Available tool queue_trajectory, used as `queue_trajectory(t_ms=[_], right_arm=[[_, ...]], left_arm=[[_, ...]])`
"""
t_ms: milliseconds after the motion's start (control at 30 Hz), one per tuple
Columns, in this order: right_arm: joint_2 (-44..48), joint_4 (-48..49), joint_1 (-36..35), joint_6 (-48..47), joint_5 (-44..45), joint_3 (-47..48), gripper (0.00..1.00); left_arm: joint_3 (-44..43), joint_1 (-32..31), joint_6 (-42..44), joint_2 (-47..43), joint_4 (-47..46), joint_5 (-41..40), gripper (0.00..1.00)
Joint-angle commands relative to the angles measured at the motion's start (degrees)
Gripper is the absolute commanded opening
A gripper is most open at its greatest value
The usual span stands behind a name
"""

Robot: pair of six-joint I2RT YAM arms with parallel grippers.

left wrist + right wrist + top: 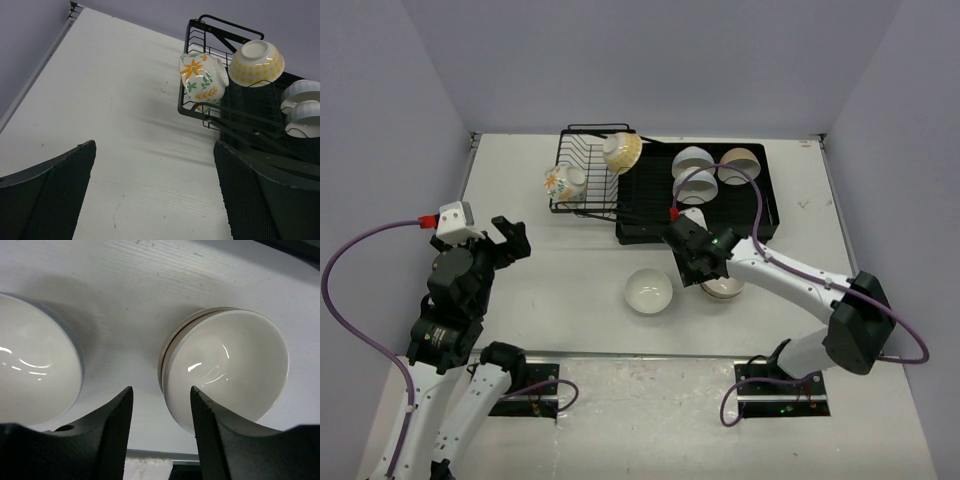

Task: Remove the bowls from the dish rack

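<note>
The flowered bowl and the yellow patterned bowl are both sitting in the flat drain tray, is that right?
No. The flowered bowl and the yellow patterned bowl are both sitting in the wire basket, not the flat drain tray, as the left wrist view shows.

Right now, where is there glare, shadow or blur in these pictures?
Top external: even light, only a faint shadow under the white bowl. Left wrist: flowered bowl sharp, near fingers dark and soft. Right wrist: bright glints inside the stacked bowl.

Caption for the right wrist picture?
Right gripper, jaws parted, at the rim of nested bowls; a white bowl alongside.
</note>
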State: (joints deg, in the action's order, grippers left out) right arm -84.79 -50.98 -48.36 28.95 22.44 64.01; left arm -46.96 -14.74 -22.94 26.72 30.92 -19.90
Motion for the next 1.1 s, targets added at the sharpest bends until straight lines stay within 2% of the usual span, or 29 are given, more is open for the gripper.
queue_trajectory(t_ms=[0,100,233,300,333,367,400,433,467,500,533,567,600,633,733,800,933,1067], right_arm=[[5.68,0.88,-0.77,0.67,-0.11,1.29,0.51],[9.71,1.15,-0.86,0.15,-0.99,2.7,0.57],[15.61,6.58,-0.42,-0.91,-2.31,4.02,0.77],[18.94,15.96,1.84,-0.04,-2.92,2.62,0.81],[20.01,20.87,3.6,0.92,-6.4,-0.78,0.83],[21.06,31.28,6.15,5.81,-9.49,-3.08,0.83],[23.07,36.43,12.17,10.12,-12.47,-8.84,0.83],[24.23,42.4,15.19,14.95,-15.2,-12.55,0.83],[25.11,53.94,18.01,26.31,-18.97,-16.16,0.83],[25.73,58.15,22.3,32.77,-19.36,-22.2,0.83],[25.82,63.23,23.39,38.49,-18.49,-24.43,0.83],[25.56,65.11,24.01,48.03,-15.26,-26.02,0.83],[24.95,67.48,24.19,51.18,-13.92,-28.48,0.83],[22.68,73.25,24.28,53.03,-13.48,-29.02,0.83],[16.36,78.99,24.19,56.74,-14.26,-27.19,0.78],[13.62,79.19,24.1,58.93,-13.21,-25.61,0.78],[6.86,87.42,24.19,63.77,-10.13,-27.09,0.74],[0.71,91.04,24.28,66.24,-7.85,-25.34,0.7]], left_arm=[[0.64,0.33,1.23,0.35,-1.82,0.56,1.0],[0.55,0.33,1.23,0.53,-1.74,0.39,1.0],[0.55,0.33,1.14,0.79,-1.65,0.3,1.0],[0.47,0.33,1.14,0.88,-1.74,0.3,1.0],[0.55,0.33,1.14,0.96,-1.65,0.3,1.0],[0.55,0.33,1.14,1.05,-1.65,0.21,1.0],[0.55,0.33,1.05,1.14,-1.74,0.21,1.0],[0.55,0.33,1.05,1.23,-1.74,0.21,1.0],[0.55,0.33,1.05,1.32,-1.65,0.21,1.0],[0.55,0.33,1.05,1.32,-1.65,0.21,1.0],[0.55,0.33,1.05,1.49,-1.56,0.21,1.0],[0.55,0.33,0.97,1.58,-1.65,0.3,1.0],[0.55,0.33,0.97,1.58,-1.65,0.39,1.0],[0.64,0.33,0.97,1.58,-1.65,0.48,1.0],[0.64,0.33,1.05,1.76,-1.74,0.91,1.0],[0.55,0.33,1.05,2.02,-1.82,1.0,1.0],[0.73,0.33,1.05,1.76,-1.82,1.18,1.0],[0.73,0.33,1.05,1.84,-1.82,1.62,1.0]])
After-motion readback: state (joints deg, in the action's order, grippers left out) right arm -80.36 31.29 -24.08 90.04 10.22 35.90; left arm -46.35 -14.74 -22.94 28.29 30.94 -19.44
